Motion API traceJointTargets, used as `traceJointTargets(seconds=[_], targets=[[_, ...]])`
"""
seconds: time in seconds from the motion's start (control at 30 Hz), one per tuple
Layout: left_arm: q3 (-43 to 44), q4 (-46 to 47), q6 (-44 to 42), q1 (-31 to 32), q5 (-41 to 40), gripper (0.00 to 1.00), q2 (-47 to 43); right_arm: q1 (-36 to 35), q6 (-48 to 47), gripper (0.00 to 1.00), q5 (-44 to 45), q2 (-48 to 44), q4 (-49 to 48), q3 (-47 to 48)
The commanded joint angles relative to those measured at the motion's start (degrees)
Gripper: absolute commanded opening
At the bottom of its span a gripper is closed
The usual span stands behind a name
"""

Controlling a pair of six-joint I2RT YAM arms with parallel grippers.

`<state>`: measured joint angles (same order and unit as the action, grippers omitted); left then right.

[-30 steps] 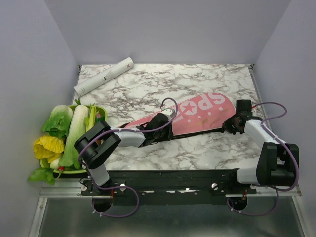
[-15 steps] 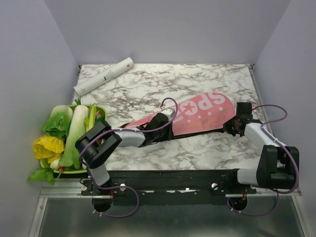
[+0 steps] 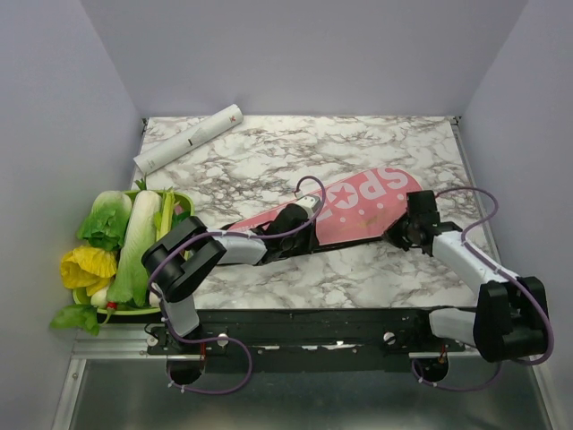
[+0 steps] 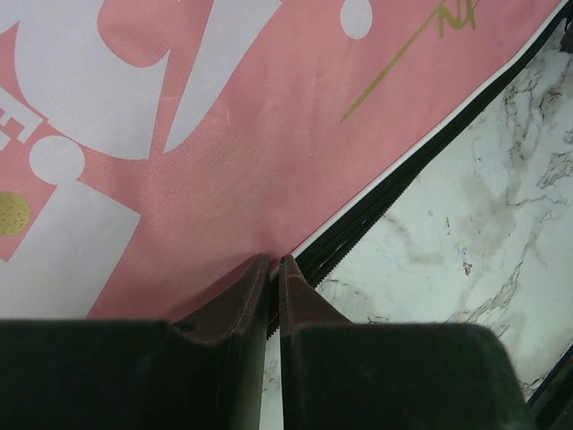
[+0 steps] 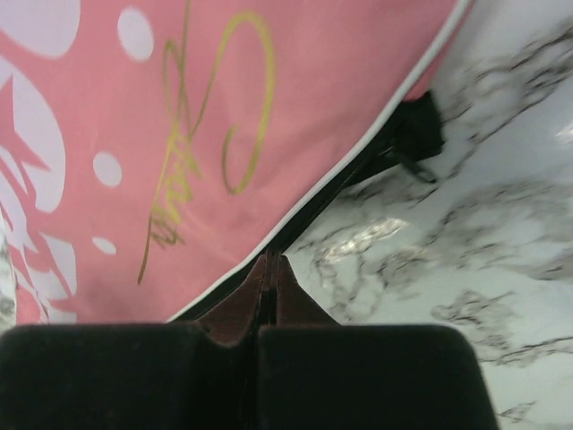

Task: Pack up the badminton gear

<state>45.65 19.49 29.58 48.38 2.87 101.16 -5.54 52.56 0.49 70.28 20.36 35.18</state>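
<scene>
Only the left wrist view shows the left claw (image 4: 273,262) at close range. Its fingers (image 4: 246,300) are drawn narrow with a thin slit left between them. Their tips are met by the piped edge of the pink cover (image 4: 269,134), and the fabric edge appears to be pinched there. The black zip (image 4: 398,179) is seen running away ahead and to the right of this claw.

Only the right wrist view shows the right claw (image 5: 269,260) closely. Its fingers (image 5: 237,309) are pressed together with no gap, and the tips are set on the zip line under the white piping. Whether anything is caught between them cannot be told. A gold scribble (image 5: 206,134) is printed on the cover just ahead of this claw.

The overall layout is given by the top view alone. The cover is laid slantwise on the marble desk (image 3: 358,278). The left claw is set toward the cover's narrow end and the right claw at the near side of its broad, lettered end. A white tube (image 3: 188,139) is seen well apart from both claws, far beyond the left claw and to its left, near the desk's far left corner. A green tray (image 3: 182,198) of leafy vegetables (image 3: 134,237) is placed behind the left claw, at the desk's left edge beside that arm's elbow.

In each wrist view bare marble is seen to the right of the claw. In the top view open desk is shown between the cover and the near edge, and again beyond the cover toward the far wall (image 3: 304,54).
</scene>
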Motion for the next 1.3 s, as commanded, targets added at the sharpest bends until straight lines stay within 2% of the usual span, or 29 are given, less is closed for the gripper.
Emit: traceJointTargets(seconds=[0.0, 0.17, 0.3, 0.37, 0.4, 0.43, 0.47, 0.53, 0.77, 1.0, 1.27], targets=[[-1.1, -3.0, -0.7, -0.3, 0.6, 0.17, 2.8, -6.3, 4.2, 0.01, 0.6, 1.4, -0.9, 1.7], [-1.4, -3.1, -0.8, -0.2, 0.5, 0.17, 2.5, -11.7, 6.8, 0.01, 1.5, 5.2, -1.6, 4.5], [-2.0, -3.0, -0.8, -0.3, 0.7, 0.17, 1.8, -12.4, 5.2, 0.01, 8.4, 4.0, 4.9, 7.5], [-2.2, -3.0, -0.8, -0.3, 0.8, 0.17, 1.6, -12.2, 4.1, 0.09, 11.4, 2.2, 7.1, 8.9], [-2.4, -2.9, -0.8, -0.3, 0.8, 0.17, 1.5, -12.1, 2.6, 0.17, 14.1, 1.7, 9.2, 9.3], [-2.5, -3.0, -0.8, -0.2, 0.9, 0.17, 1.4, -12.0, 1.9, 0.33, 15.5, 1.4, 10.6, 9.9], [-2.6, -2.8, -0.8, -0.2, 1.1, 0.17, 1.2, -11.7, 1.2, 0.38, 16.8, 1.2, 12.0, 11.1], [-2.8, -2.6, -0.8, -0.3, 1.5, 0.17, 1.2, -10.5, -1.0, 0.42, 19.3, 1.0, 15.3, 11.9], [-3.4, -2.3, -0.8, -0.3, 2.1, 0.17, 1.4, -7.2, -8.7, 0.42, 19.4, 0.6, 17.3, 11.1], [-3.8, -1.9, -1.1, -0.3, 2.9, 0.17, 1.2, -2.8, -20.8, 0.42, 13.8, 1.8, 15.9, 10.5], [-5.0, -0.1, -0.7, -0.3, 3.9, 0.16, 1.8, -2.4, -23.8, 0.42, 11.8, 7.7, 13.5, 9.5]])
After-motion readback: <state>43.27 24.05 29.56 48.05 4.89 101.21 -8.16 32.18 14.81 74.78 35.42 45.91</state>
